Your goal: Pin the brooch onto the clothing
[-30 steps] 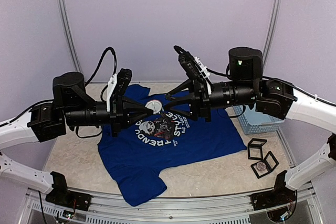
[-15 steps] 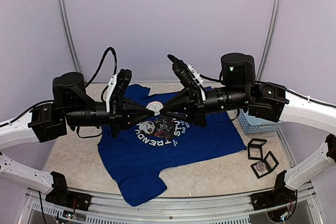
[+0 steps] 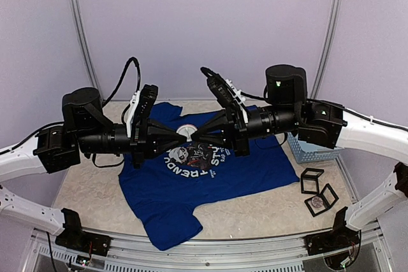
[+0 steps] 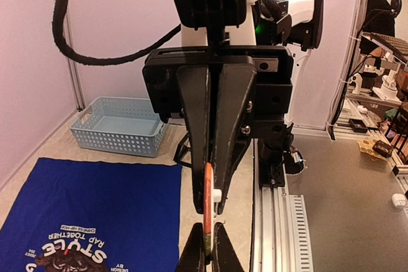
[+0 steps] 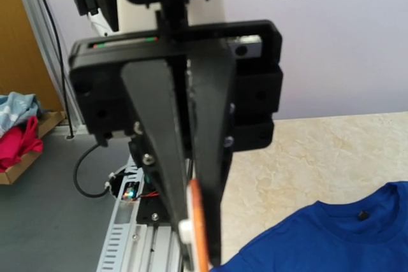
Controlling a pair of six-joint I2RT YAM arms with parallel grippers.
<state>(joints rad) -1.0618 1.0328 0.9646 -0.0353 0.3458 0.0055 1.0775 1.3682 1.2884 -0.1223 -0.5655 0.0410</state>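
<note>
Blue T-shirt lies under left hand and right hand (both pinching brooch).

Light-blue perforated basket at far right, black square frames just nearer, mottled beige table

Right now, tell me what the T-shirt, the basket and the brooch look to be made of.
T-shirt: soft knit fabric, probably cotton, matte; it wrinkles and lies limp.
Basket: rigid light-blue plastic, slightly glossy, with moulded perforated walls.
Brooch: thin stiff disc, white face, orange edge; plastic or coated metal, cannot tell which.
</note>
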